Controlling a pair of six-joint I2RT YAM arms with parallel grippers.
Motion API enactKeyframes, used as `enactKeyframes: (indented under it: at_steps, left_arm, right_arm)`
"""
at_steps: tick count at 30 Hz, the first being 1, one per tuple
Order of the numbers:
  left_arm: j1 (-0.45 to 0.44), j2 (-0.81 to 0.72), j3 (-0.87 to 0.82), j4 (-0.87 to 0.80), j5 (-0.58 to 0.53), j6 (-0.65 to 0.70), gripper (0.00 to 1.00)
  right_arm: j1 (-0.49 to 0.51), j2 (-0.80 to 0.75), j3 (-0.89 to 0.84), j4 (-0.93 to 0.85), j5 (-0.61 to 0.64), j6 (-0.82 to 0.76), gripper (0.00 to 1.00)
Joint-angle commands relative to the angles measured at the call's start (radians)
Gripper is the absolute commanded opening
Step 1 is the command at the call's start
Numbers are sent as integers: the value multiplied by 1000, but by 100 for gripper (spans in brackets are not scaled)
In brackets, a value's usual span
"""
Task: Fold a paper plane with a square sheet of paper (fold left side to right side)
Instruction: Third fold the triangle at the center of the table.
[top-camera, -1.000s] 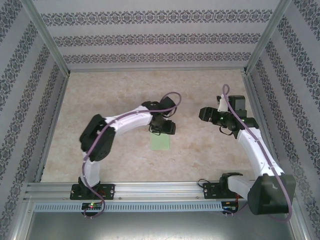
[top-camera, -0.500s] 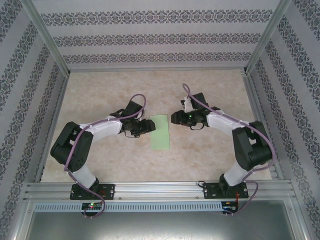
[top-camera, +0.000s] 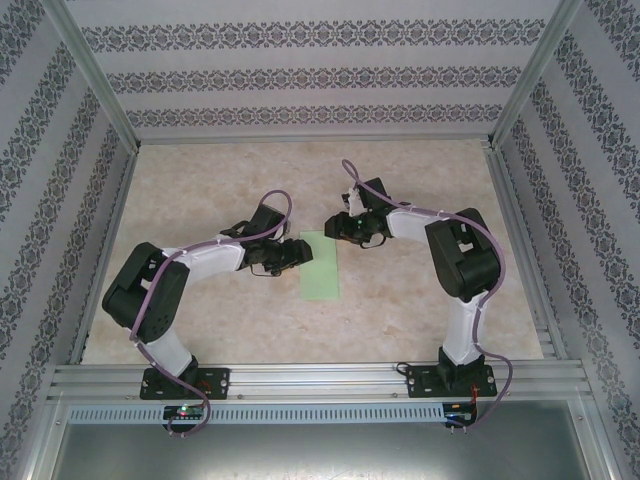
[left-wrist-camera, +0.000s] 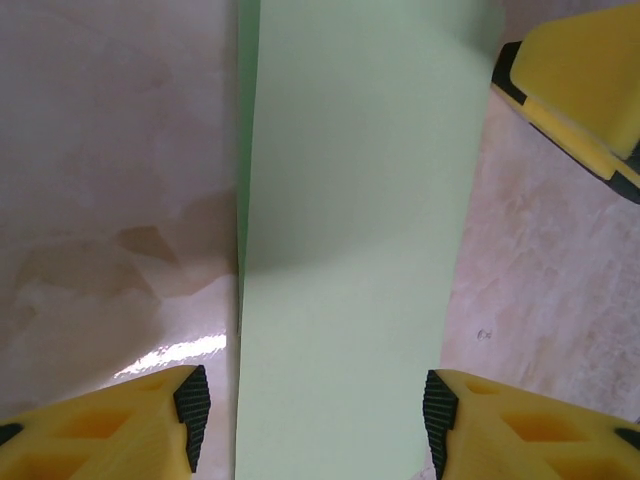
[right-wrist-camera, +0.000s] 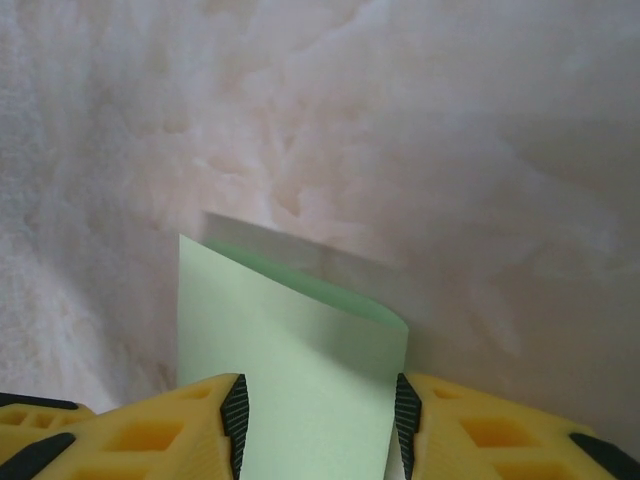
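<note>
The light green sheet of paper (top-camera: 320, 266) lies folded in half as a narrow strip on the table's middle. My left gripper (top-camera: 299, 252) sits at the strip's left edge near its far end. In the left wrist view it is open (left-wrist-camera: 315, 405), its black pads (left-wrist-camera: 192, 402) either side of the paper (left-wrist-camera: 350, 250). My right gripper (top-camera: 334, 227) hovers at the strip's far end. It is open (right-wrist-camera: 320, 415) and its pads (right-wrist-camera: 235, 412) flank the paper (right-wrist-camera: 290, 350), whose top layer lifts slightly at one end.
The marble-patterned tabletop (top-camera: 200, 190) is bounded by aluminium frame rails (top-camera: 300, 378) in front and patterned walls (top-camera: 310, 70) around. A yellow finger of the right gripper (left-wrist-camera: 585, 85) shows in the left wrist view, close to the paper's corner.
The right arm swung in from the right to the paper's far end. The left arm drew back off the paper to its left edge, uncovering the strip.
</note>
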Motion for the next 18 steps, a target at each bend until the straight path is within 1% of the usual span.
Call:
enactKeyframes:
  at_steps: [1,6,8,11,14,18]
  left_arm:
    - [4,13,6,7,11,-2,61]
    - [2,14,3,-8,15,-1,60]
    - [2,13,1,-16,7,0,60]
    - [2,15,4,-16,9,0,60]
    - [2,10,4,-23,0,3,60]
    - [2,12,5,-32,-9,7,61]
  right_arm:
    - [14,20,32,-19,6,-13,45]
    - [7,14,24,-41,23,-35,44]
    - [2,-19,17,-37,35,-38,44]
    - [-1,-48,39,-86,40,-66,44]
    - [-6,-113,19,-98,86,-87,45]
    - [4,-138,22,-97,21,-78,45]
